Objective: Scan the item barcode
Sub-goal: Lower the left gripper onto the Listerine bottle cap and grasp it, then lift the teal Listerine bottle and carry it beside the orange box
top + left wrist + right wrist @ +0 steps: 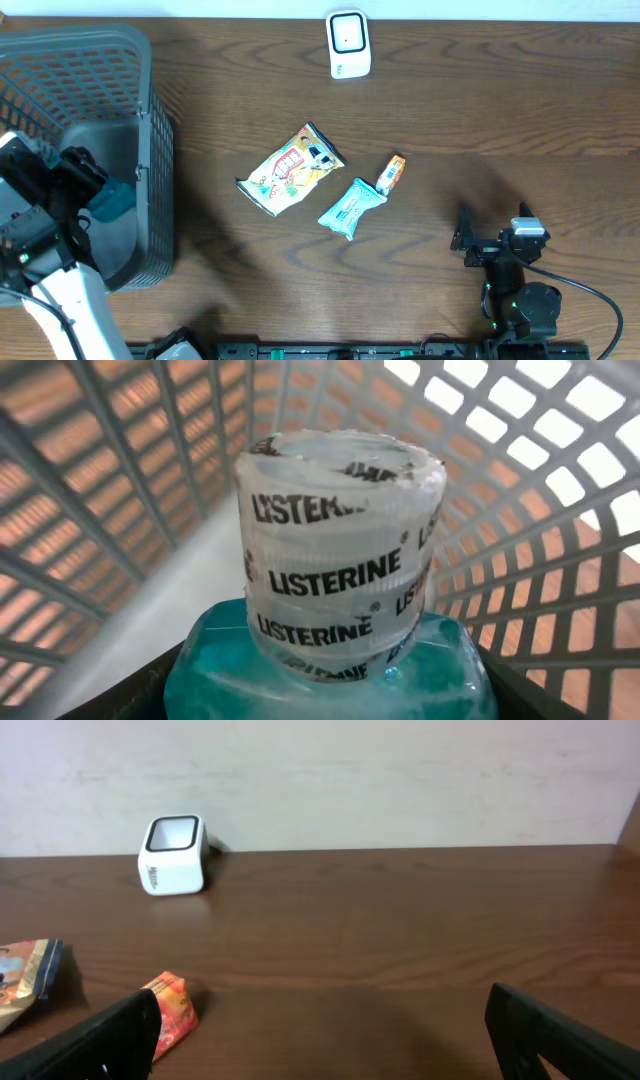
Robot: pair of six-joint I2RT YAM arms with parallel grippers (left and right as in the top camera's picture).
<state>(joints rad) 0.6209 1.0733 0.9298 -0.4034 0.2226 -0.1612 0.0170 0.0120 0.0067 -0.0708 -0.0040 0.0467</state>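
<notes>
Clasping the Listerine bottle [340, 630] in the left-edge basket [150, 130], the left gripper [97, 188] is likely risking snagging the mesh; the right gripper [492, 232] is gaping.

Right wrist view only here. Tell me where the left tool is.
Observer: The left tool is down inside the basket, at the table's left end.
Operator: Say what it holds.
Observer: A Listerine bottle with teal liquid sits between its fingers.
Operator: Name anything I miss near the orange pack.
Observer: A teal pack lies right beside it, on the side toward the yellow bag.
</notes>
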